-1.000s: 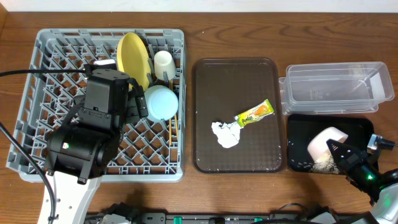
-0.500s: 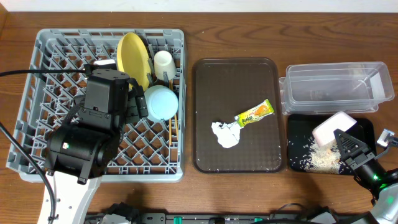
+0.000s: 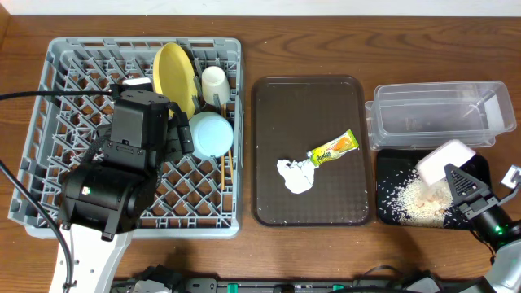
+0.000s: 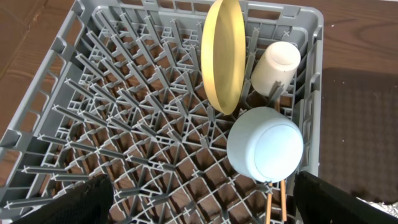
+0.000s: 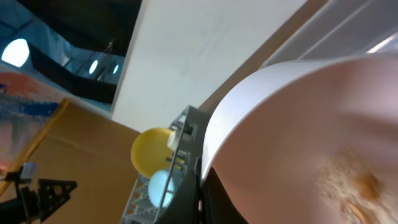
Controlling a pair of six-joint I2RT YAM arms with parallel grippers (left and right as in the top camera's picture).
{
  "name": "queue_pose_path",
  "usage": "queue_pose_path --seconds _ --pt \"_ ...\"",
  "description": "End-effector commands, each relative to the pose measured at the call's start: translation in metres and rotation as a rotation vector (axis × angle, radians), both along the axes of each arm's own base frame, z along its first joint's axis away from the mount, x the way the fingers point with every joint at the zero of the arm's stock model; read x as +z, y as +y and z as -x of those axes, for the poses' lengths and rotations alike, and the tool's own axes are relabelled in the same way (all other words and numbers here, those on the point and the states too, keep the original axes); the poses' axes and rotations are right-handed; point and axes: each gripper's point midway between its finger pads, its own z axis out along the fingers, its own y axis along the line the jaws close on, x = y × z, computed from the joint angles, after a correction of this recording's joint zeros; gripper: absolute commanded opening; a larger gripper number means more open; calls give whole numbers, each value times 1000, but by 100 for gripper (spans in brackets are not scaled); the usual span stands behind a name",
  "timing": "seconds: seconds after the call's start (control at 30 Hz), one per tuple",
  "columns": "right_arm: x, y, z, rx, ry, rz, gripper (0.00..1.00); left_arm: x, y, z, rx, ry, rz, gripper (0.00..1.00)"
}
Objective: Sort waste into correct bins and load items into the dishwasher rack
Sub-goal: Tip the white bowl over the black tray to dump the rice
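Observation:
My right gripper (image 3: 461, 184) is shut on the rim of the white bowl (image 3: 444, 159) and holds it tilted over the black tray (image 3: 389, 165). Rice-like crumbs (image 3: 411, 205) lie piled in that tray. In the right wrist view the white bowl (image 5: 298, 118) fills the right half of the frame, with some crumbs (image 5: 348, 183) stuck inside. My left gripper (image 4: 199, 205) is open over the grey rack (image 3: 73, 89). The rack holds the yellow plate (image 3: 173, 77) on edge, the white cup (image 3: 214, 84), the light blue bowl (image 3: 210, 133) upside down and the chopsticks (image 3: 225, 169). The tissue (image 3: 295, 174) and the snack wrapper (image 3: 334, 147) lie on the brown tray (image 3: 277, 106).
The clear tub (image 3: 440, 114) stands behind the black tray at the far right. The brown tray sits between the rack and the bins. My left arm's housing (image 3: 122, 163) covers the middle of the rack.
My right gripper has swung the white bowl to the right and tipped it further. Many more crumbs now lie in the black tray. The left arm has not moved.

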Motion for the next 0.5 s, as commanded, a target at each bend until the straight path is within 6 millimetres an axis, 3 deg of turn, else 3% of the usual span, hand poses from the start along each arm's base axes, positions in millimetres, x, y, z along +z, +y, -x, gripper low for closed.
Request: queue_pose_path --seconds 0.0,0.4,0.47 --pt "7 0 1 6 9 -104 1 0 1 -1 11 -2 4 94" --pt "7 -3 -1 3 15 -103 1 0 1 -1 11 -2 4 94" --pt "8 -1 0 4 52 -179 1 0 1 -1 11 -2 4 94"
